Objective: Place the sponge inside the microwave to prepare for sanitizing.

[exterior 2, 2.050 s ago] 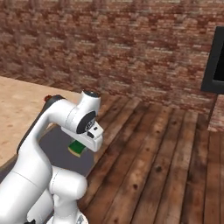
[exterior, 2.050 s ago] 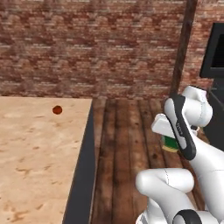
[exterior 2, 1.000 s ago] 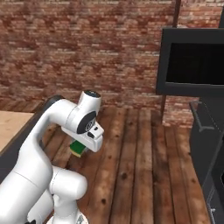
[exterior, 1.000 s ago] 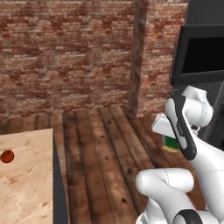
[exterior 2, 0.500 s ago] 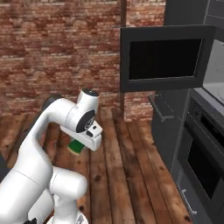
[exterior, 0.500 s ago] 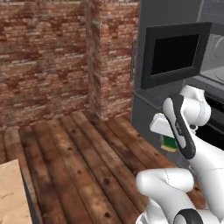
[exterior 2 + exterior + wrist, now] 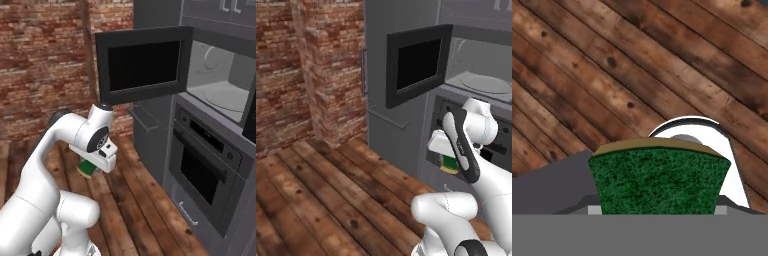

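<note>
The white arm is folded in close to its own body, and its two-finger gripper hangs low over the brown plank floor, clamped on a small rectangular sponge with a dark green scouring face and a thin yellowish layer along one edge. From the hand's own camera the green face of the sponge sits squarely between the fingers, with the floorboards running diagonally beneath. From the left side, the sponge peeks out under the white hand as a sliver of green and yellow; from the right it shows as a green block just below the wrist.

Ahead and above stands the built-in grey microwave, set in a tall grey cabinet. Its dark-windowed door is swung wide open toward the brick wall, and the pale interior with its round turntable lies bare. Directly under it sits a wider oven with a dark glass front. The sponge is well below the microwave opening and off to its left, held over the floor.
</note>
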